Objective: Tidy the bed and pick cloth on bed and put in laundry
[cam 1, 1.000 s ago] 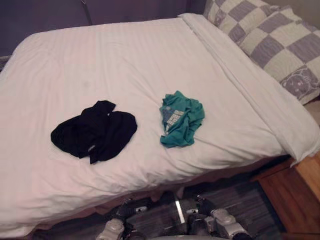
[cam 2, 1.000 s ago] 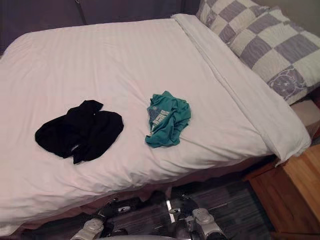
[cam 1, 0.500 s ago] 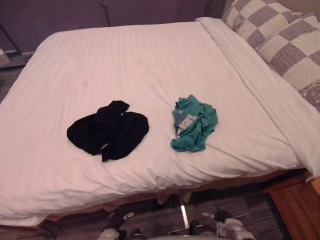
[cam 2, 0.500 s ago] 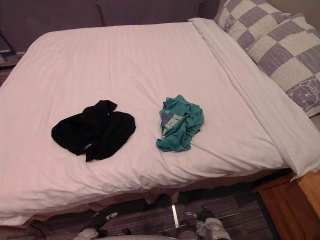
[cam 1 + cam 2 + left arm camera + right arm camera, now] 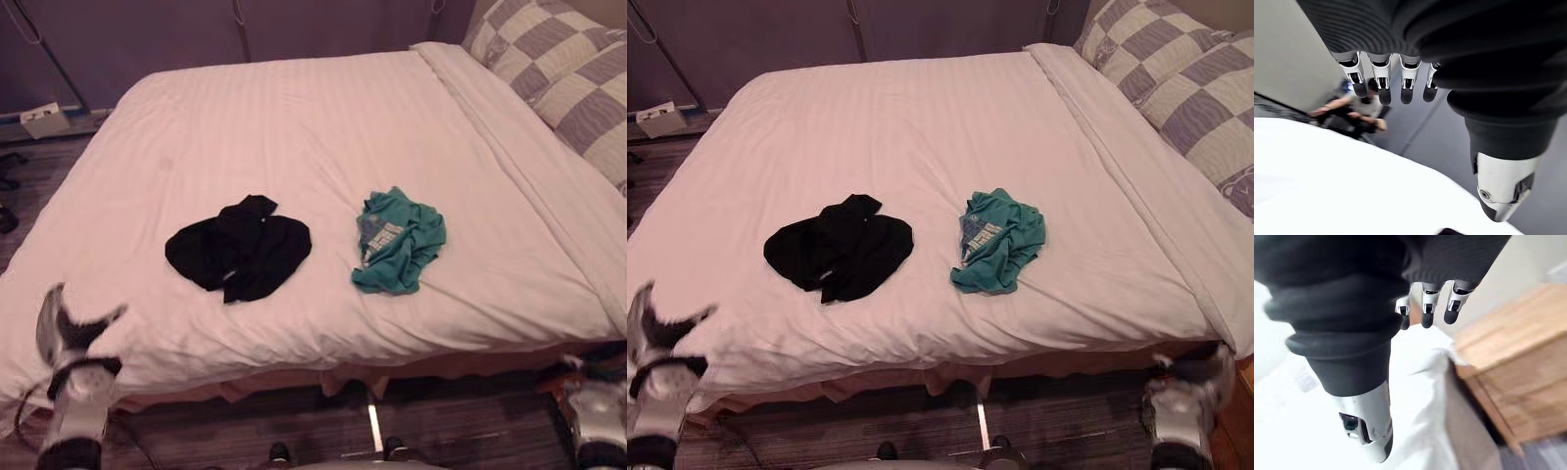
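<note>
A crumpled black cloth lies on the white bed, left of the middle. A crumpled teal cloth with a pale print lies about a hand's width to its right. My left hand is raised at the bed's near left corner, fingers straight and spread, holding nothing. My right hand is low by the bed's near right corner, past the mattress edge, its fingers straight and empty. Both hands are well short of the cloths.
Two checked pillows lie at the bed's right end, with a folded white sheet band beside them. A wooden cabinet stands close to my right hand. A small white box sits on the floor far left. A person sits beyond the bed.
The camera has swung left, shifting the whole scene to the right. Both hands have risen from low centre and spread out to the bed's two near corners. The cloths lie as before.
</note>
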Available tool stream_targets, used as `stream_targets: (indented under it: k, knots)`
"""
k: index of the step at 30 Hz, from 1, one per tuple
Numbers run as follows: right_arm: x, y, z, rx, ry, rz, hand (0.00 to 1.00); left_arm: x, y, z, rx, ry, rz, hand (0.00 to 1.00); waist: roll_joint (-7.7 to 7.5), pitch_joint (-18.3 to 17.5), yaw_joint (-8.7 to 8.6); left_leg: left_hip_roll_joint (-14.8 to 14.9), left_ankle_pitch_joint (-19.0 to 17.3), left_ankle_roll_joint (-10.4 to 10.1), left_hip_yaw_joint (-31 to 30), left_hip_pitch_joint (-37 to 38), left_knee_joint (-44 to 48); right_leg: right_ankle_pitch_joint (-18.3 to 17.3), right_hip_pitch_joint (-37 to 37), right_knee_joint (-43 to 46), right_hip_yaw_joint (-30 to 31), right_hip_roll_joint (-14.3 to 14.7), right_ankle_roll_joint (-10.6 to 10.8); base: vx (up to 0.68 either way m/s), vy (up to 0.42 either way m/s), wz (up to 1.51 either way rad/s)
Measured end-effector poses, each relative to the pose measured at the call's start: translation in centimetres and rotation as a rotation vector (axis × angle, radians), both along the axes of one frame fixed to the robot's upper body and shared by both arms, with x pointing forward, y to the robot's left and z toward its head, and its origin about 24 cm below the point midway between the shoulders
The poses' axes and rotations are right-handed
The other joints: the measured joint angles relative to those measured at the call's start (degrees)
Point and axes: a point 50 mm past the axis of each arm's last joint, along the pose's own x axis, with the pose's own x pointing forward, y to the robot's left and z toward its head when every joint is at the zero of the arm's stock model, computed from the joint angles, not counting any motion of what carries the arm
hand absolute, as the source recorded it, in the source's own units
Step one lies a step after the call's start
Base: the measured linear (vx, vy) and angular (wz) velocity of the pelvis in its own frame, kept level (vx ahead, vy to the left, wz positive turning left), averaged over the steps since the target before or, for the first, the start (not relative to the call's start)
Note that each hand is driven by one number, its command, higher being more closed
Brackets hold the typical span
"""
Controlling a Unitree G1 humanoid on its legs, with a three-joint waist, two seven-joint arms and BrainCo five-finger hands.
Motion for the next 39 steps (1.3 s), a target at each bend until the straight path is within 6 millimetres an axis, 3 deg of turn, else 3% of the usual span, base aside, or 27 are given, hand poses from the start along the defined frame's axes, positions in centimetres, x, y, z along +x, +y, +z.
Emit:
stream_targets:
  k: [2, 5, 12, 14, 19, 25, 26, 27, 28, 29, 33, 36, 37, 39]
  knots:
    - [1.9, 0.4, 1.5, -0.058, -0.003, 0.08, 0.0, 2.3, -2.0, 2.9, 0.014, -0.088, -0.124, 0.0, -0.03, 0.0, -0.33, -0.2, 0.3, -0.1, 0.1, 0.1, 0.0, 0.5, 0.0, 0.0, 0.4, -0.1, 0.5, 0.11, 0.004, -0.06]
    - [3.7, 0.9, 3.0, -0.106, -0.013, 0.15, 0.0, 4.5, -4.2, 5.5, 0.039, -0.127, -0.262, 0.0, -0.03, 0.0, -1.33, -0.5, 0.3, -0.1, 0.2, 0.1, 0.1, 0.5, -0.1, 0.0, 0.8, -0.3, 0.5, 0.11, 0.016, -0.01]
    - [8.5, 4.4, 5.7, -0.152, -0.063, 0.365, 0.0, 8.0, -8.1, 6.9, 0.05, -0.037, -0.451, 0.0, -0.72, 0.4, -1.62, -0.6, 0.3, -0.1, 2.5, -1.4, 1.3, 0.9, -2.4, 0.1, 3.4, -0.4, 0.1, 0.03, 0.013, -0.14]
    - [10.5, 5.5, 7.5, -0.164, -0.121, 0.407, 0.0, 9.4, -8.7, 7.6, 0.047, -0.015, -0.457, 0.0, -1.39, 3.3, -1.77, -0.6, 0.3, -0.1, 2.9, -3.0, 2.4, 1.9, -3.9, 0.0, 4.1, -0.4, -0.1, -0.1, 0.001, -0.14]
    - [13.1, 7.1, 11.7, -0.184, -0.268, 0.452, 0.0, 11.2, -8.5, 9.2, 0.025, 0.003, -0.396, 0.0, -2.64, 10.3, -1.75, -0.5, 0.0, 0.3, 4.1, -7.2, 2.5, 5.2, -9.2, -0.3, 6.0, -0.1, 0.0, -0.15, 0.028, -0.16]
    - [13.1, 7.2, 12.1, -0.172, -0.287, 0.447, 0.0, 10.7, -6.1, 6.8, -0.009, 0.177, -0.196, 0.0, -3.25, 15.0, -1.39, -0.7, -0.2, 0.7, 4.1, -11.0, 5.2, 7.2, -11.2, -1.5, 6.3, -0.6, 0.3, -0.1, 0.023, 0.01]
    - [13.0, 7.0, 12.3, -0.18, -0.287, 0.443, 0.0, 10.3, -5.6, 6.2, 0.007, 0.22, -0.161, 1.0, -3.01, 15.7, -1.35, -0.6, -0.2, 0.7, 3.4, -12.1, 5.6, 7.5, -11.5, -1.8, 5.7, -0.6, 0.3, -0.05, 0.003, 0.15]
    - [12.9, 6.7, 12.6, -0.192, -0.286, 0.437, 0.0, 10.1, -5.3, 6.0, 0.016, 0.245, -0.148, 1.0, -2.93, 15.8, -1.27, -0.6, -0.1, 0.8, 3.1, -13.2, 5.8, 7.8, -12.4, -1.9, 5.5, -0.6, 0.3, -0.05, 0.013, 0.32]
    - [13.4, 5.5, 16.5, -0.245, -0.373, 0.41, 0.0, 10.3, -4.5, 7.2, 0.085, 0.235, -0.108, 1.0, -2.18, 17.3, -0.89, -0.8, 0.6, 1.4, 2.1, -16.8, 6.2, 8.4, -15.1, -1.9, 4.8, -0.9, 0.5, -0.02, 0.023, 0.29]
    - [13.7, 5.4, 17.9, -0.265, -0.403, 0.409, 0.0, 10.7, -4.5, 7.7, 0.081, 0.227, -0.111, 1.0, -1.56, 17.7, -0.91, -0.9, 0.7, 1.5, 1.7, -17.2, 6.1, 8.4, -15.2, -1.9, 4.4, -0.9, 0.5, 0.0, 0.027, 0.28]
    - [14.8, 6.0, 20.1, -0.281, -0.453, 0.424, 0.0, 10.8, -4.7, 7.2, 0.072, 0.239, -0.119, 1.0, -0.25, 18.3, -0.76, -0.9, 0.8, 1.6, 0.8, -18.5, 6.1, 8.4, -15.5, -1.9, 3.6, -1.0, 0.6, 0.02, 0.011, 0.09]
    - [16.2, 6.7, 24.6, -0.385, -0.468, 0.458, 0.0, 11.3, -6.3, 6.8, 0.01, 0.126, -0.192, 1.0, 2.02, 18.5, 0.42, -1.4, 2.1, 2.1, -0.1, -21.1, 5.5, 8.5, -18.7, -1.6, 3.0, -1.4, 0.7, 0.04, 0.008, 0.2]
    - [16.5, 7.2, 26.4, -0.418, -0.496, 0.47, 0.0, 11.5, -7.1, 6.5, -0.034, 0.072, -0.225, 1.0, 3.51, 19.0, 1.03, -1.6, 2.5, 2.1, -0.8, -21.8, 5.1, 8.5, -19.1, -1.6, 2.2, -1.6, 0.8, 0.02, 0.021, 0.26]
    - [17.0, 8.4, 27.8, -0.445, -0.509, 0.507, 0.0, 11.8, -8.7, 5.9, -0.093, 0.019, -0.277, 1.0, 4.89, 19.5, 2.2, -1.8, 2.6, 2.2, -1.3, -22.3, 5.1, 8.5, -19.2, -1.6, 1.8, -1.8, 0.8, 0.03, 0.022, 0.18]
